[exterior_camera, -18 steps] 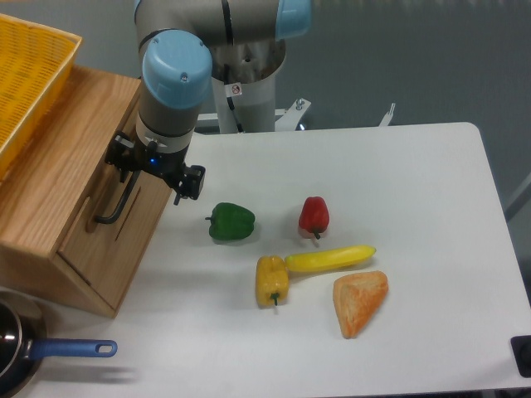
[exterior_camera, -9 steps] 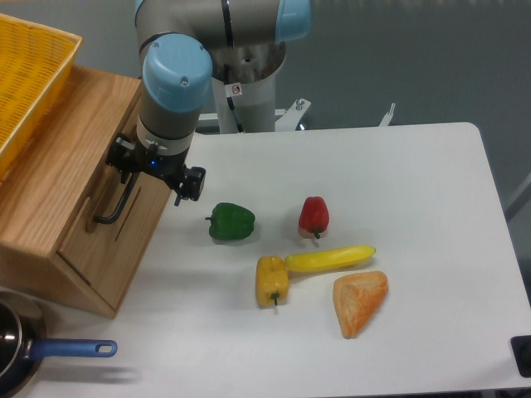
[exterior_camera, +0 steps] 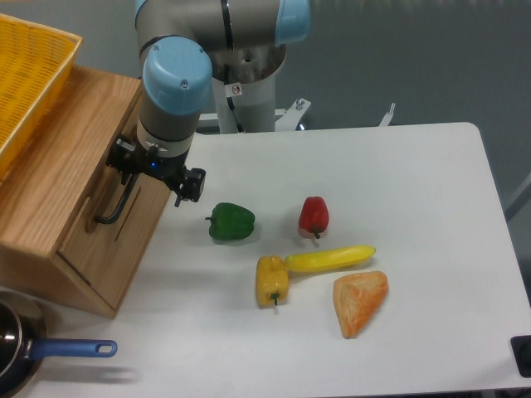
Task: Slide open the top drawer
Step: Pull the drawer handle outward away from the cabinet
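The top drawer (exterior_camera: pixel 106 234) is the upper front panel of a light-oak cabinet at the table's left edge. Its long black bar handle (exterior_camera: pixel 114 207) runs diagonally across the panel. My gripper (exterior_camera: pixel 138 181) hangs under the blue-capped wrist, right over the upper end of the handle. The fingers are wide open, but how they sit relative to the bar cannot be made out. The drawer front looks flush with the cabinet, with no interior showing.
A yellow basket (exterior_camera: pixel 29 79) sits on the cabinet top. On the table lie a green pepper (exterior_camera: pixel 231 221), red pepper (exterior_camera: pixel 314 215), yellow pepper (exterior_camera: pixel 272 279), banana (exterior_camera: pixel 330 259) and a bread piece (exterior_camera: pixel 360 302). A blue-handled pan (exterior_camera: pixel 50 351) is at front left.
The wrist has barely moved. The handle and drawer front show no visible shift.
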Controlling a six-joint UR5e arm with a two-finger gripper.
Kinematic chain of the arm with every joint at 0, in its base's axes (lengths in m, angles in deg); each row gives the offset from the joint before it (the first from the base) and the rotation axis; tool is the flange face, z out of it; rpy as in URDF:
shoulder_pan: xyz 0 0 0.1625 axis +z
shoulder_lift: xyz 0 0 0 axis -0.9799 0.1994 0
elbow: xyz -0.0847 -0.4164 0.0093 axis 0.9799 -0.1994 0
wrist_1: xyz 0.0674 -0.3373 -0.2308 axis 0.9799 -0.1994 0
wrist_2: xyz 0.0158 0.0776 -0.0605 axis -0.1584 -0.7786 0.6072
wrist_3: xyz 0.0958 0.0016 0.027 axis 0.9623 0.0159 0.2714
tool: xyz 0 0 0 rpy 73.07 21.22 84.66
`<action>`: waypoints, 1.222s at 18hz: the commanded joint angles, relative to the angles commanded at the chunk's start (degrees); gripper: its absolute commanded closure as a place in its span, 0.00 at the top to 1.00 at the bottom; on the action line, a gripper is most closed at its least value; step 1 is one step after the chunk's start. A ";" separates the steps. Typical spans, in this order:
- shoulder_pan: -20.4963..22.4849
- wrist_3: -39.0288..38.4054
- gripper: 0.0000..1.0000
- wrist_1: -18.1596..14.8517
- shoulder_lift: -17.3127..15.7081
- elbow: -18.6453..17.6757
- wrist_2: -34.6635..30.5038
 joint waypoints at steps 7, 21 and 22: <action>0.70 0.35 1.00 0.09 0.18 0.70 -0.09; 3.60 1.85 1.00 0.35 0.88 1.41 -1.23; 3.87 1.85 1.00 0.35 0.79 1.41 -1.40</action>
